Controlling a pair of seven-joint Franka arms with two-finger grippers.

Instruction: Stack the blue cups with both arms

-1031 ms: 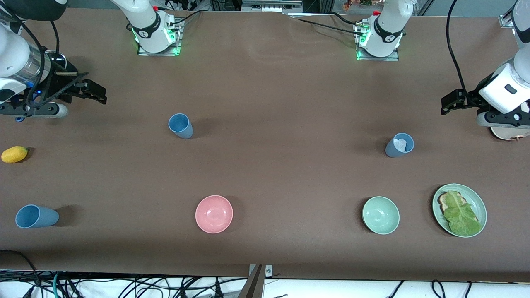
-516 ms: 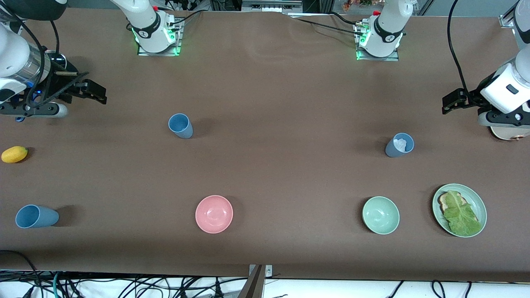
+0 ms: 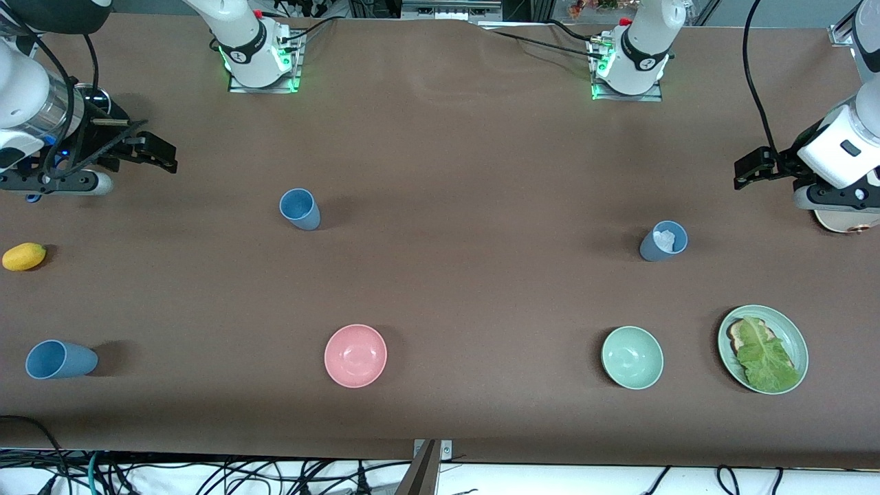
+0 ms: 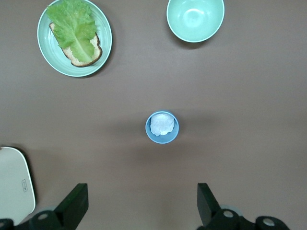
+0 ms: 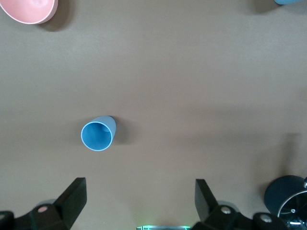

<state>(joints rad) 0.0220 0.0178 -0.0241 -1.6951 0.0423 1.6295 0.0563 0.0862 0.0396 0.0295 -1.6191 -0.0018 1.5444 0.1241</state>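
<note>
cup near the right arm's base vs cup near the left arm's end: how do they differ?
1. Contents: the empty cup shows a bare inside in the right wrist view; the greyer cup holds a crumpled white wad.
2. Colour: the empty cup is brighter blue, the other greyer.
Shared: both upright, handleless, tapered, standing apart on the brown table, untouched.

Both glossy white jointed arms had black joint bands, green-lit bases on metal plates, black cables. Wrists: grey-silver collar, black brackets. Matte black wedge-shaped fingers, small round screws.
</note>
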